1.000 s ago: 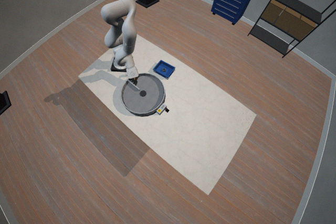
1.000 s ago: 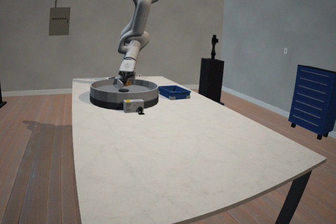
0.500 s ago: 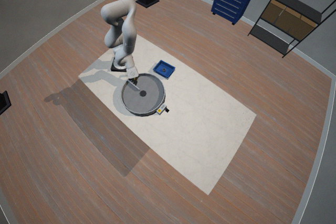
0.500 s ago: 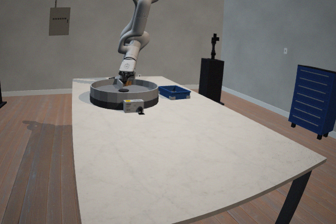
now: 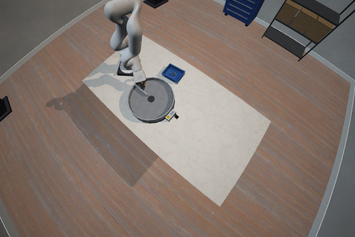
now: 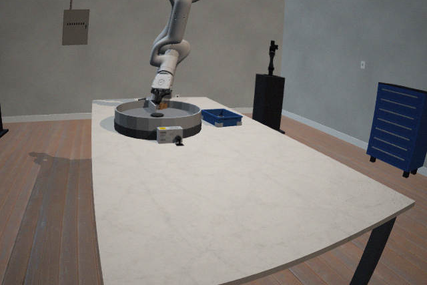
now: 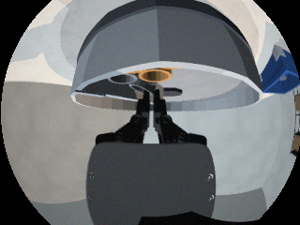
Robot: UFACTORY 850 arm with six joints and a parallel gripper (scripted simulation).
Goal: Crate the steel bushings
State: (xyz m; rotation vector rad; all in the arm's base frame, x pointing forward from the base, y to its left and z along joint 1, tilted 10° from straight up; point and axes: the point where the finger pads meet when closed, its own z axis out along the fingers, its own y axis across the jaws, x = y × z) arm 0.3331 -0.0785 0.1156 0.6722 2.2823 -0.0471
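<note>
The gripper [image 5: 141, 87] [image 6: 159, 103] [image 7: 151, 93] is low inside the turning table [image 5: 151, 111] [image 6: 137, 121] [image 7: 117, 42], near its far rim. Its fingers are nearly together and look shut on the wall of a steel bushing [image 7: 134, 86]; the fingers hide part of it. Another steel bushing [image 7: 123, 82] stands to the left in the wrist view. An orange, brass-like bushing [image 6: 164, 105] [image 7: 156, 82] stands beside the fingers. One grey bushing [image 5: 173, 72] lies in the blue crate [image 5: 168, 69] [image 6: 224, 121] [image 7: 273, 86].
A thin upright guide plate [image 5: 140, 89] [image 6: 153, 106] runs from the table's rim toward its dark hub [image 5: 151, 98] [image 6: 157, 115], close beside the gripper. The raised rim surrounds the fingers. A control box [image 5: 170, 115] [image 6: 169, 135] is on the near side.
</note>
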